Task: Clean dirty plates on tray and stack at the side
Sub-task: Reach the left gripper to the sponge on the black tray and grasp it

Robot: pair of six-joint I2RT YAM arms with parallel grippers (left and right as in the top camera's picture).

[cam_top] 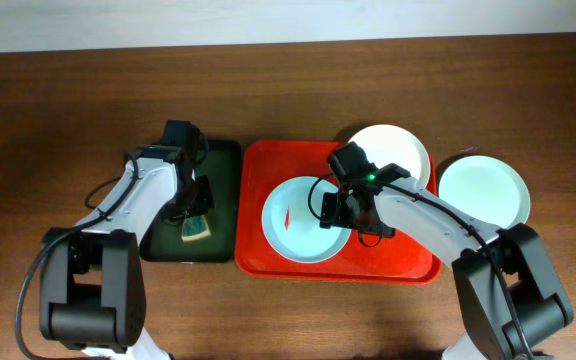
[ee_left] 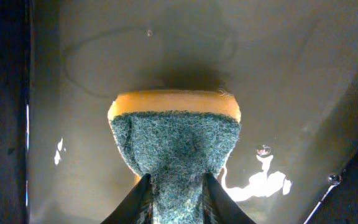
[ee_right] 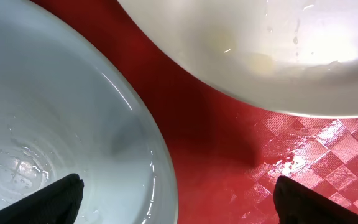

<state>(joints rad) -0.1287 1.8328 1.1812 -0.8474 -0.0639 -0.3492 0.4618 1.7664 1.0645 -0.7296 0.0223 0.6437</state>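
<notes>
Plates spread out: the pale blue plate (cam_top: 293, 222) lies in the red tray (cam_top: 258, 160) mid-worktop, the white plate (cam_top: 403, 150) overlaps its far right corner, and the mint plate (cam_top: 483, 190) rests beside it. The right end effector (ee_right: 178, 186) gapes empty over the pale blue plate's rim. The left end effector (ee_left: 176, 180) pinches a sponge (ee_left: 176, 137) above the dark green tray (cam_top: 223, 200).

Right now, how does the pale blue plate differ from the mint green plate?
The pale blue plate lies in the red tray; the mint green plate sits on the table to its right. The open right gripper hovers at the pale blue plate's rim; the mint green plate has no gripper near. Water drops show on the pale blue plate; the mint green one is too far to judge. Both are round and shallow.
</notes>
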